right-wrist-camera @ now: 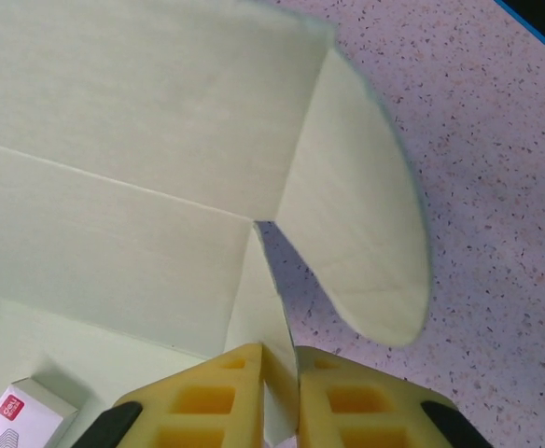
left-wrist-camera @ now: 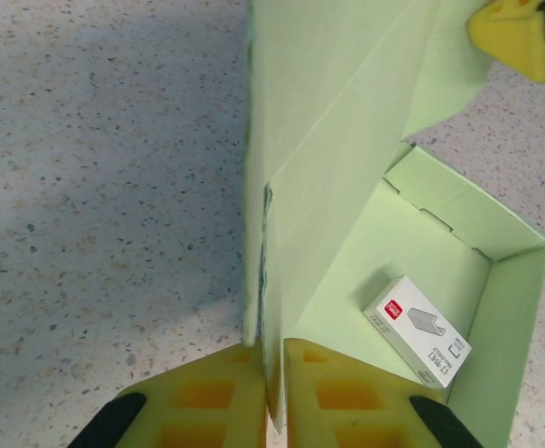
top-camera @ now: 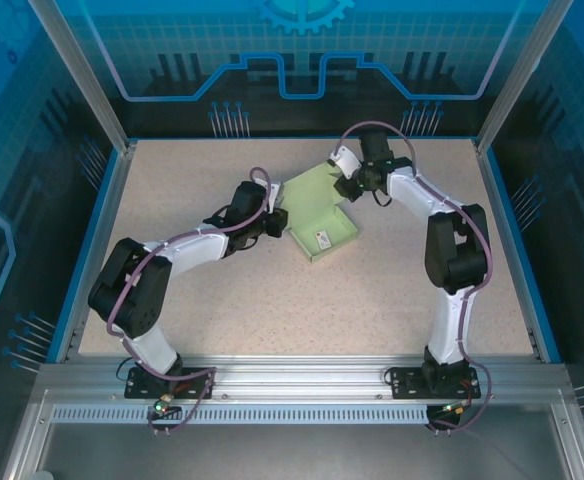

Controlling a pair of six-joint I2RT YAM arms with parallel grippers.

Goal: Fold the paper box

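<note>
Jaws of the left gripper were pressed shut on the thin upright edge of the paper box, with the pale green card sandwiched between the yellow pads. Those of the right gripper were likewise closed, pinching a narrow sliver of card at the opposite side. Just beyond the left gripper lay the box's open tray, its low walls already standing and a small white packet resting flat on its floor. Farther on rose the creased lid panel, held up between the two grippers rather than laid over the tray. A rounded flap hung loose off its end above the speckled counter. Seen from above, the box sat mid-counter toward the far side, between the two arms. By my reading, the base was formed and the closing of the lid was the step in hand. The next move would likely call for both grippers to swing the panel over the tray together and keep the crease straight. The rounded flap would then need steering inside the wall without buckling the thin card or nudging the packet.
</note>
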